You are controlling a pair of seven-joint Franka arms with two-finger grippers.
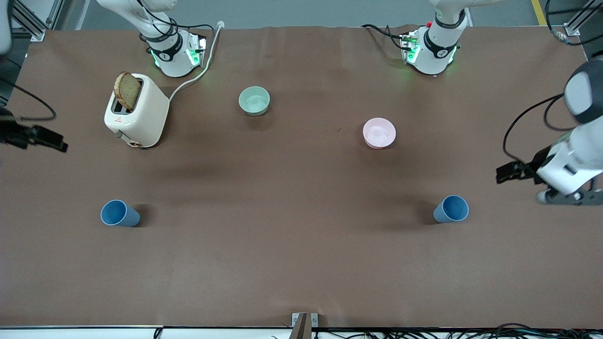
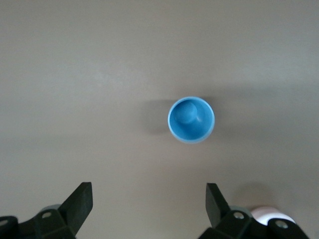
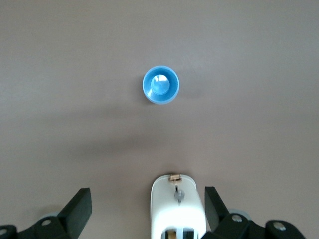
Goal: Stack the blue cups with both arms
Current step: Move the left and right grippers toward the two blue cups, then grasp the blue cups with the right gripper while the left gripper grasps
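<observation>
Two blue cups stand upright on the brown table. One cup [image 1: 120, 213] is toward the right arm's end and also shows in the right wrist view [image 3: 160, 85]. The other cup [image 1: 451, 209] is toward the left arm's end and also shows in the left wrist view [image 2: 191, 119]. My left gripper [image 1: 516, 172] [image 2: 149, 193] hangs high near the left arm's end, open and empty, well apart from its cup. My right gripper [image 1: 42, 137] [image 3: 147, 196] hangs high at the right arm's end, open and empty, with the toaster showing between its fingers.
A white toaster [image 1: 136, 115] [image 3: 177, 211] with a bread slice [image 1: 127, 90] stands near the right arm's base, its cable [image 1: 198, 75] running to the table's edge. A pale green bowl [image 1: 254, 100] and a pink bowl [image 1: 379, 133] [image 2: 271, 214] sit farther from the front camera than the cups.
</observation>
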